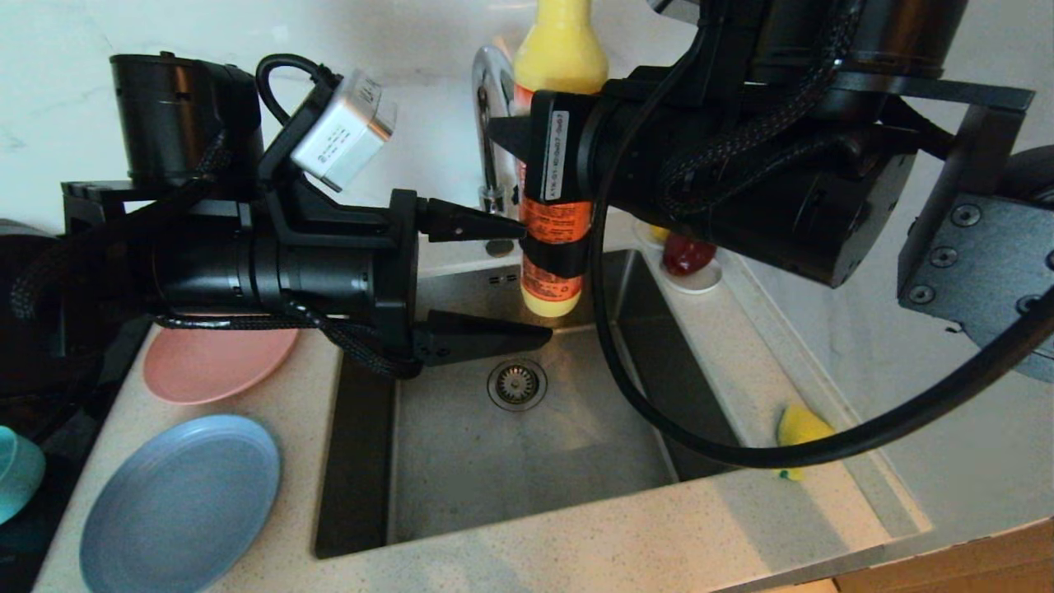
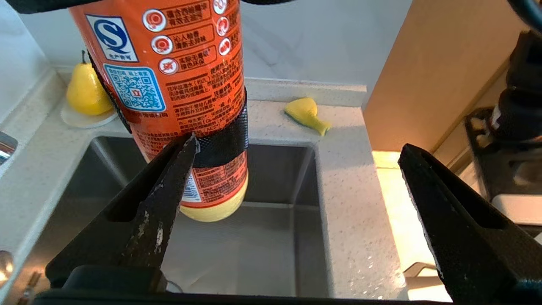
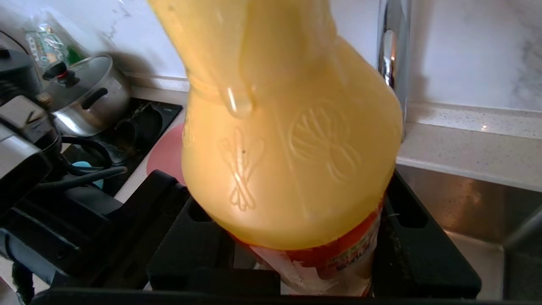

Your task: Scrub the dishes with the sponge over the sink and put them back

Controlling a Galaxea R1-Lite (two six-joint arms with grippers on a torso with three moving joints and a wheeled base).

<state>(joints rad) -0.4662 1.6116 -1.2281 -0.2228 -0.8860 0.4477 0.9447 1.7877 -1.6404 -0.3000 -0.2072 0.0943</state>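
Sponge (image 1: 799, 427) lay on the tabletop (image 1: 576, 543) beyond the sink (image 1: 527, 453), well apart from the released left tool (image 1: 527, 280). The right tool (image 1: 556, 185) grasped a bottle (image 1: 553, 247) just beside it.

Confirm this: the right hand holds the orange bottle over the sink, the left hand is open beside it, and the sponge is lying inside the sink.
Not quite. The sponge lies on the counter beside the sink, not in it; the head view and left wrist view show this. The rest holds: the right hand grips the orange bottle over the sink, and the left hand is open beside it.
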